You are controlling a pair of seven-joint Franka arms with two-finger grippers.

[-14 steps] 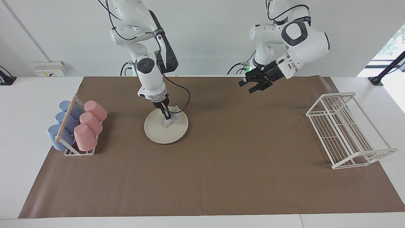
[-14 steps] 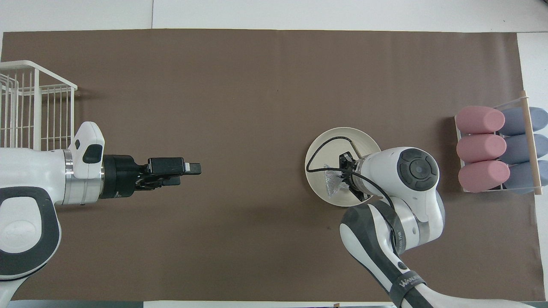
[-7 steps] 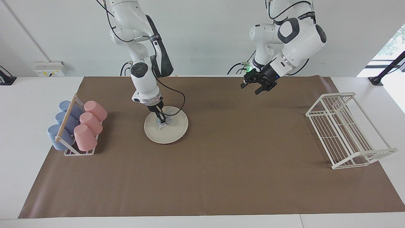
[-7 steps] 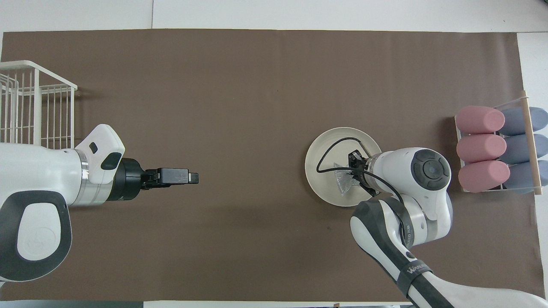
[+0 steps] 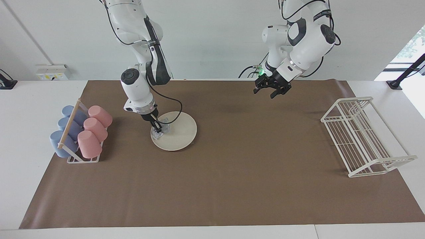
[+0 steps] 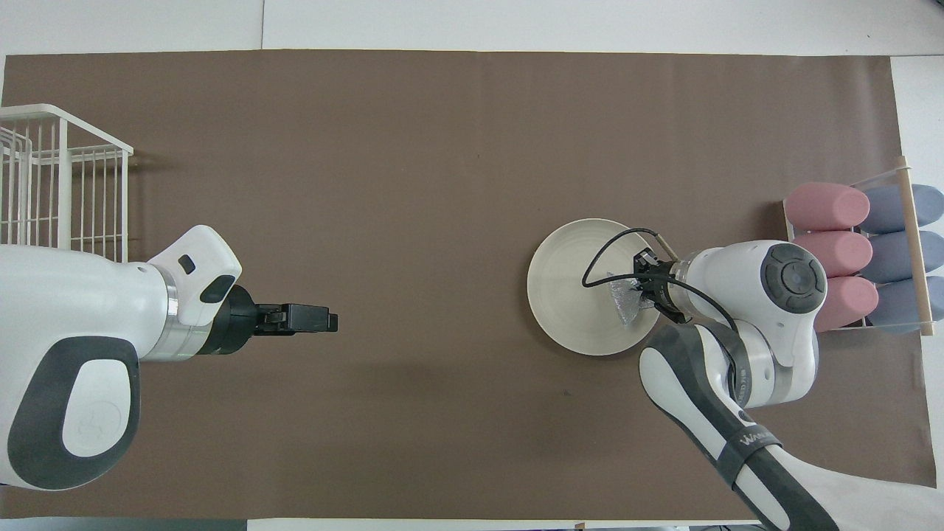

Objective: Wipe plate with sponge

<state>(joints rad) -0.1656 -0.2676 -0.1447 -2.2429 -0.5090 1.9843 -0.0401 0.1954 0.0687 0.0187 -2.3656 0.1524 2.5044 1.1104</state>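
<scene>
1. Since a second ago the right gripper [image 5: 157,127] has dragged the sponge [image 5: 159,130] from the plate's middle to the edge toward the cup rack [image 5: 79,134], and the plate [image 5: 177,132] itself has hardly shifted.
2. Its jaws are pinching the sponge from above, pressed together on the mesh, so the pad is squashed flat against the plate; that downward hold is what lets it scrub.
3. Resting on the brown surface [image 5: 232,186] toward the right arm's end, the plate lies flat, probably kept in place by friction alone.
4. Over bare surface, the left gripper [image 5: 272,88] waits with jaws spread and nothing in them, well apart from the dish rack [image 5: 362,139].
</scene>
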